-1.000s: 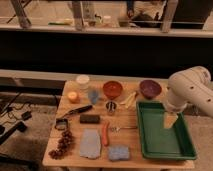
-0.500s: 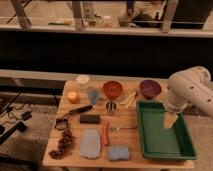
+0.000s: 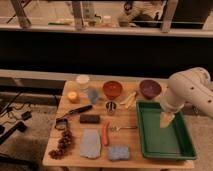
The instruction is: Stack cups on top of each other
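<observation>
On the wooden table (image 3: 128, 141) we saw the silver cup (image 3: 111, 107) near the middle, and the pale blue cup (image 3: 93, 95) near it, apart, toward the rear left. The gripper (image 3: 166, 120) hung over the green tray (image 3: 155, 142); its grip state we could not tell.

A shiny silver cup (image 3: 111, 107) stands upright just in front of the orange bowl (image 3: 112, 89). A pale blue cup (image 3: 93, 95) stands upright to the bowl's left. The gripper (image 3: 166, 121) hangs well to the bowl's right.
</observation>
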`<action>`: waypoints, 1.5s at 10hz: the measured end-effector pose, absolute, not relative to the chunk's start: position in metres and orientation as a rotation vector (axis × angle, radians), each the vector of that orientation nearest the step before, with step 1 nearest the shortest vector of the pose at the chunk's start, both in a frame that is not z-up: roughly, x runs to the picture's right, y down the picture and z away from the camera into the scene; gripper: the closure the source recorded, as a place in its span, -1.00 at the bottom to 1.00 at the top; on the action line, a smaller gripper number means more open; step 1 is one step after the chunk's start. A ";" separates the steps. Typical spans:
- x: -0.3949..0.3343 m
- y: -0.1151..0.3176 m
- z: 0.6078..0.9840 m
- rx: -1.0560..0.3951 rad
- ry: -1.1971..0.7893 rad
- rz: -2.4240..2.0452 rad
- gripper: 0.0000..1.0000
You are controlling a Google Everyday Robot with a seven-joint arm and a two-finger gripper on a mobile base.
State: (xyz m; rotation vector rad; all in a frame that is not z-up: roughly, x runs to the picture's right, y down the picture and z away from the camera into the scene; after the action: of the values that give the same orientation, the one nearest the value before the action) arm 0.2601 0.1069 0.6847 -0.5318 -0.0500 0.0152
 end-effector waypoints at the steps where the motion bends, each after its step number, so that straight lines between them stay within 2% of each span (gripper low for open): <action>1: 0.245 0.103 0.688 -0.517 -0.074 -0.004 -0.60; 5: 0.188 0.094 0.698 -0.467 -0.159 -0.114 -0.60; 11: 0.125 0.115 0.709 -0.452 -0.256 -0.316 -0.60; 15: 0.119 0.118 0.713 -0.461 -0.262 -0.334 -0.60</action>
State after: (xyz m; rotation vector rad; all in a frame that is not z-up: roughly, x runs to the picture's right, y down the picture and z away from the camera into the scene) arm 0.1186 0.1178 0.7131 -0.4615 -0.2625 -0.3345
